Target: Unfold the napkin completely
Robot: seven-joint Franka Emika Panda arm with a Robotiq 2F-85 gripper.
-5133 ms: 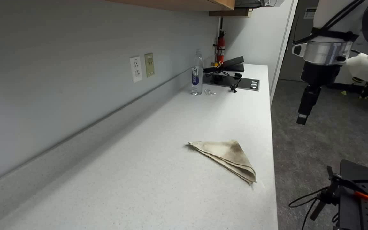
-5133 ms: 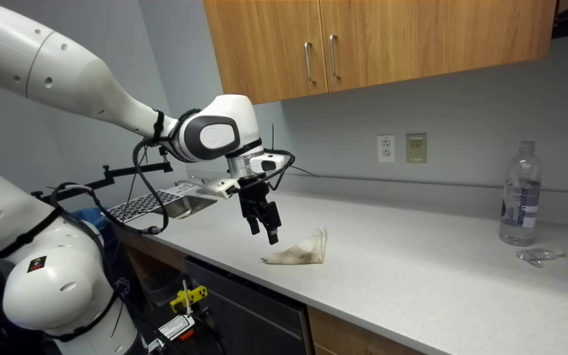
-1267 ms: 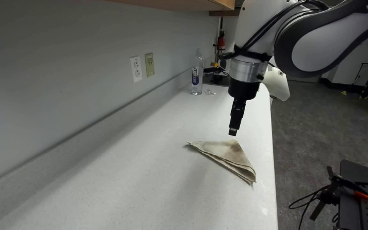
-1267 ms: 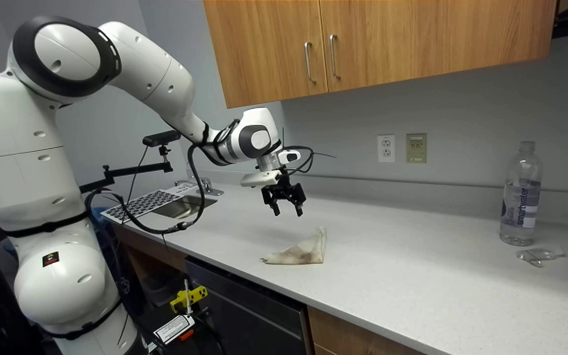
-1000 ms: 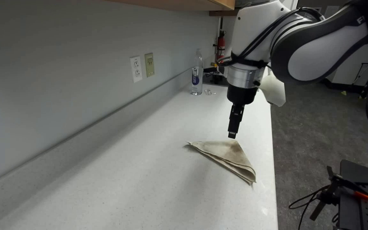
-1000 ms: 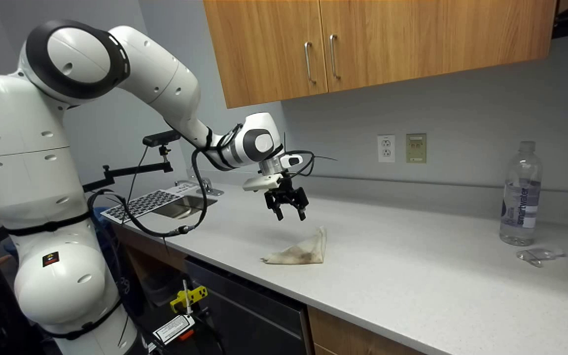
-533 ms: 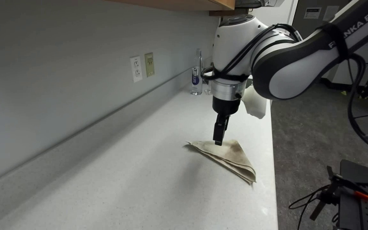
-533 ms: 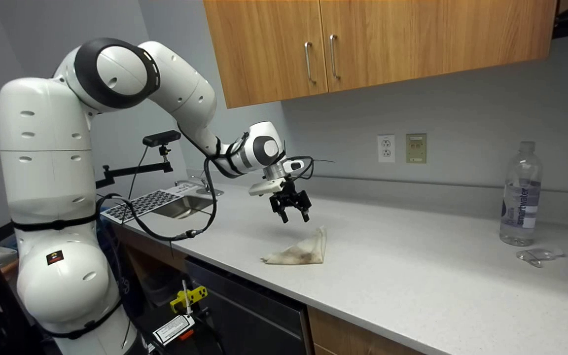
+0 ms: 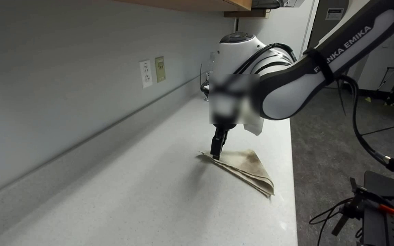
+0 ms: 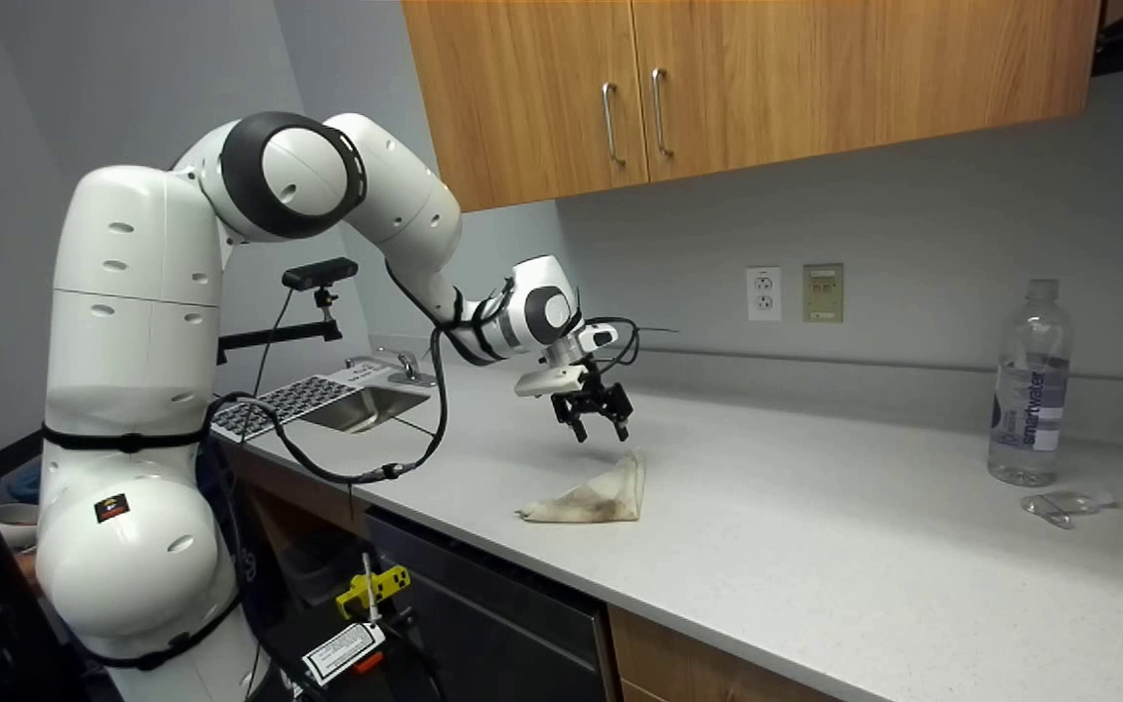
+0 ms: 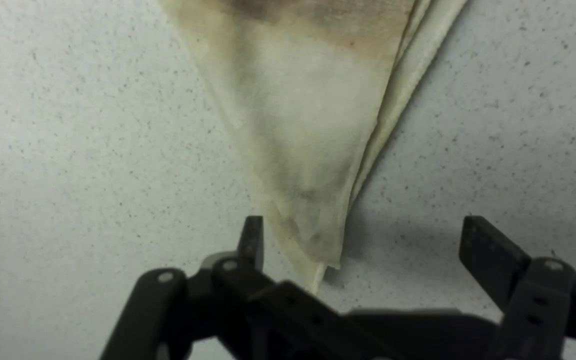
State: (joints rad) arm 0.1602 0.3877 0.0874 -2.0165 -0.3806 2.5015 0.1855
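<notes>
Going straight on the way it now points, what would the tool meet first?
The open tool would most likely meet the napkin, whose narrow corner shows between the fingers in the wrist view. Depth is unclear; one finger may touch the counter first.

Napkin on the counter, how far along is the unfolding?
Done: no unfolding shows; the napkin lies in a triangle with stacked layers along one edge. In hand: the gripper is open and holds nothing, with one pointed corner between its parted jaws in the wrist view, so it looks lined up for a pinch. Left: probably gripping a layer, lifting it over and spreading it all flat.
</notes>
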